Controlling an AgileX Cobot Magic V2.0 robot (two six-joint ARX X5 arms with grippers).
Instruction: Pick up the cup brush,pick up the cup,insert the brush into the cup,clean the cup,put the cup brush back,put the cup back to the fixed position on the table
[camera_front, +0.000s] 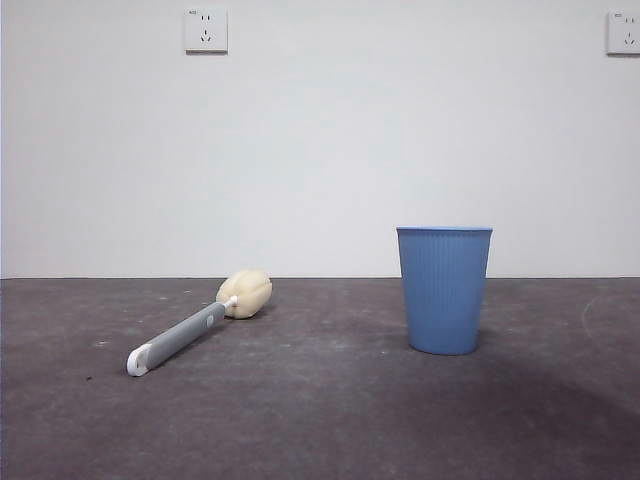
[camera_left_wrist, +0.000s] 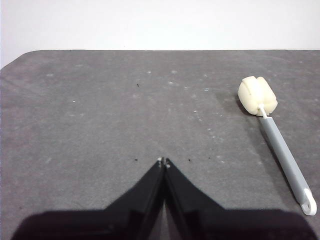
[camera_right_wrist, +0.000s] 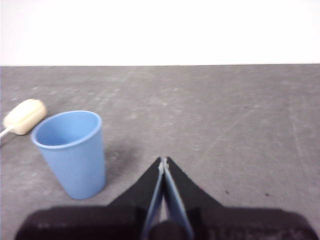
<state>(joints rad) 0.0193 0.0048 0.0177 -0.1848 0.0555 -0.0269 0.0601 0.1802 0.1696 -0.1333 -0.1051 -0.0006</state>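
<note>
Both grippers, left gripper (camera_left_wrist: 164, 161) and right gripper (camera_right_wrist: 163, 160), have jaws pressed together on nothing. Neither touches anything: the cup brush (camera_front: 196, 328) lies flat on the table (camera_front: 320, 420), the cup (camera_front: 444, 289) upright well apart. All 6 steps remain.

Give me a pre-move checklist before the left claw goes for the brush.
1. Brush lying flat on the table, handle uncovered: ok.
2. Cup upright, apart from the brush: ok.
3. Cup looks empty in the right wrist view: ok.
4. Left claw open for the grasp: not ok, jaws shut.
5. Right claw open for the cup: not ok, jaws shut.
6. Both claws holding nothing: ok.
</note>
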